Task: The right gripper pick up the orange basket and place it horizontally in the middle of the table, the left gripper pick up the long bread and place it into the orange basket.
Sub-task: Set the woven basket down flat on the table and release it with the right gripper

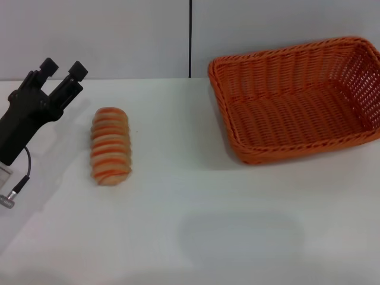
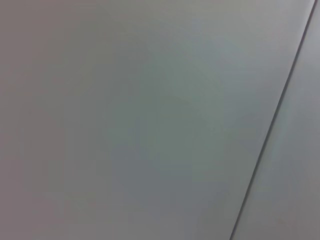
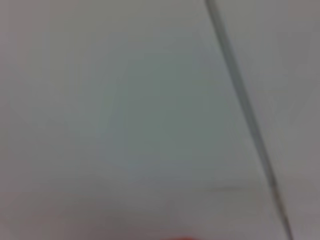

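In the head view the orange basket [image 1: 297,98] sits empty at the far right of the white table [image 1: 196,237], its right end cut off by the frame edge. The long bread [image 1: 110,145], tan with orange-brown stripes, lies left of centre, its length running away from me. My left gripper [image 1: 62,69] hovers at the far left, up and left of the bread, with its two black fingers apart and nothing between them. My right gripper is out of view. Both wrist views show only the grey wall and a dark seam.
A thin cable with a metal plug [image 1: 8,200] hangs below the left gripper. A dark vertical wall seam [image 1: 190,38] runs behind the table. Bare tabletop lies between the bread and the basket and along the front.
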Controlling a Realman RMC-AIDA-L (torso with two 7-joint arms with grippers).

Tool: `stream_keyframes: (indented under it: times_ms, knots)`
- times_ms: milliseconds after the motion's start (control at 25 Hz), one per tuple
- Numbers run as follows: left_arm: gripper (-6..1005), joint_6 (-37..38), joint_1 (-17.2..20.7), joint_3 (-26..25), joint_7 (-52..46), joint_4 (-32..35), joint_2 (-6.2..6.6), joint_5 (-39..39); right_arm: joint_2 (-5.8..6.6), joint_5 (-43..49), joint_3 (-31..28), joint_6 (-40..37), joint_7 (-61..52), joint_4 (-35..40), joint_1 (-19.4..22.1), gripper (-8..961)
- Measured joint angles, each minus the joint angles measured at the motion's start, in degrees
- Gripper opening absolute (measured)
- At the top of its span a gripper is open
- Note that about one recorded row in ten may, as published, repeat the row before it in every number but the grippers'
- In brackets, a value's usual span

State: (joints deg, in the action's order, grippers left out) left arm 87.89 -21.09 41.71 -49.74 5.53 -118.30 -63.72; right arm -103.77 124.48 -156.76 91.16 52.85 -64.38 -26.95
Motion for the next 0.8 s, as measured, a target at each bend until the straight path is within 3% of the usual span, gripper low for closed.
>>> stream_keyframes:
  times_ms: [40,200,400,800]
  knots:
    - [846,0.0,0.0,0.0,0.0,0.0,0.0,0.0,0.0,0.0,0.0,0.0,0.0,0.0,0.0,496]
    - [845,-0.59,0.24,0.72,0.0,-0.25,-0.1,0.0,3.12,7.51,5.49,1.9,-4.87,7.51,-8.09,496]
    - [846,-0.33,0.71,0.84,0.0,-0.79,-0.12,0.0,3.49,14.54,7.1,0.14,-5.31,12.82,-12.98,497]
    - [845,-0.61,1.78,0.83,0.0,-1.06,0.01,0.0,3.6,19.08,11.2,-4.0,-7.04,17.13,-15.35,497]
